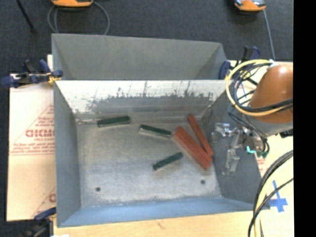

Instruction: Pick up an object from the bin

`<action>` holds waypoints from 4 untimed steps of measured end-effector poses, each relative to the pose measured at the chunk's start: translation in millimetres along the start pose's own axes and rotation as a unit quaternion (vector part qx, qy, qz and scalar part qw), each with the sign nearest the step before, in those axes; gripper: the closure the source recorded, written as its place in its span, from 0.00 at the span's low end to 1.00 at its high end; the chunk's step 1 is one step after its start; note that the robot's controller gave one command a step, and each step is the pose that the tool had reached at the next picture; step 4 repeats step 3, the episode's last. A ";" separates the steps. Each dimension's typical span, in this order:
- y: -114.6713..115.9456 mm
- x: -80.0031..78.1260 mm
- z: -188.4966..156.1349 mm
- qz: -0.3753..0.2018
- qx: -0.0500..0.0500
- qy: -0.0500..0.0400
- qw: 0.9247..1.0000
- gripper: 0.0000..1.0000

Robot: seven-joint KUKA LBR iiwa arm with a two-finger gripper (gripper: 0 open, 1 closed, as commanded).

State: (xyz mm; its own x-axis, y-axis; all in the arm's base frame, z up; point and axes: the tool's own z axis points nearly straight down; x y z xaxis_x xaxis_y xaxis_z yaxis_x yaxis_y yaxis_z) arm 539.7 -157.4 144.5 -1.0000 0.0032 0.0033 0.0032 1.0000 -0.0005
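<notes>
Nearest the camera, the bin's (66, 147) front rim is seen, and just behind it the grey floor, on which two small dark spots (98, 189) are set well apart, one to the left and one to the right. A little further in, the low green bar (168, 161) lies flat near the middle of the floor, tilted, with its right end raised toward the far wall.

To its right, the wide red bar (191, 147) lies aslant, running from the middle of the floor down toward the right wall. The thin red bar (200, 135) is laid just beside it on the far side, at much the same slant, and the two appear to touch along part of their length. These two bars are the things nearest the gripper (230, 165), which hangs over the sloping right wall, just right of their lower ends and apart from them. Nothing is seen held in it; whether it is released or clenched cannot be told.

Further back, the mid green bar (155, 131) lies close to the wide red bar's upper end. The left green bar (113, 121) rests near the foot of the far wall (148, 90), which is marked by dark scratches. Above the gripper, the orange cover (274, 90) is ringed by looped cables (237, 85).
</notes>
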 end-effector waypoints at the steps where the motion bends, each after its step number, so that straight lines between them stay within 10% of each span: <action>1: 49.0 -51.5 72.4 0.130 -0.001 -0.005 0.992 0.00; 2: 49.0 -52.1 70.6 0.128 -0.002 -0.005 0.992 1.00; 3: 45.2 -67.8 -96.2 0.129 0.000 -0.008 0.992 1.00; 4: 45.2 -67.8 -96.2 0.129 0.000 -0.008 0.992 1.00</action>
